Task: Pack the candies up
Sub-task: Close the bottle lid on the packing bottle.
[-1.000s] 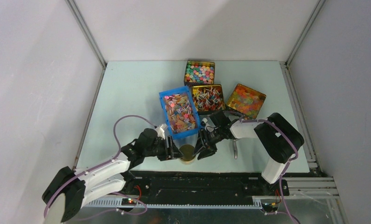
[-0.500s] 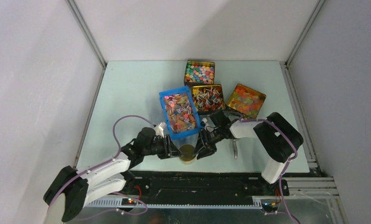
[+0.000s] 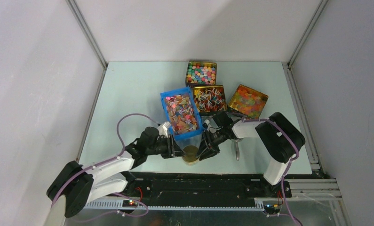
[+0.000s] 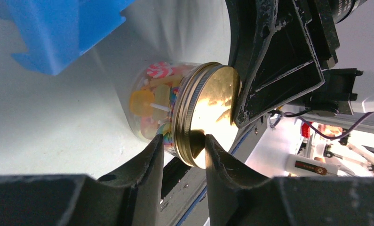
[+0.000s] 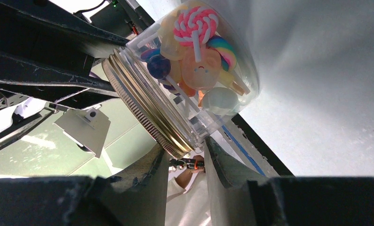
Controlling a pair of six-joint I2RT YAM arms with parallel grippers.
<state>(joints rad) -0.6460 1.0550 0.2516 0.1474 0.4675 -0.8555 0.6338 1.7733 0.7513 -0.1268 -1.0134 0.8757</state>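
The candies (image 3: pixel 181 113), small unwrapped sweets in mixed colours, fill a blue bin (image 3: pixel 163 104) at mid-table. In front of it, near the table's edge, stands a clear jar (image 3: pixel 190 154) with a gold lid (image 4: pixel 215 101), holding lollipops and sweets (image 5: pixel 194 28). My left gripper (image 3: pixel 179 151) reaches in from the left; its fingertips (image 4: pixel 153 149) pinch the lid's rim, one against the glass, one on the lid's top. My right gripper (image 3: pixel 202 151) comes from the right and pinches the rim and neck (image 5: pixel 187 146) in the same way.
Behind the bin stand three gold tins: round pastel balls (image 3: pixel 201 73), white-and-red twisted sweets (image 3: pixel 210 100), and orange-yellow jelly pieces (image 3: pixel 247 101). A small metal scoop (image 3: pixel 236 150) lies right of the right gripper. The black table edge runs just in front of the jar.
Both grippers have narrowed their jaws onto the jar's lid rim. The left arm has slid a little right, closer to the jar. The jar has stayed in place.
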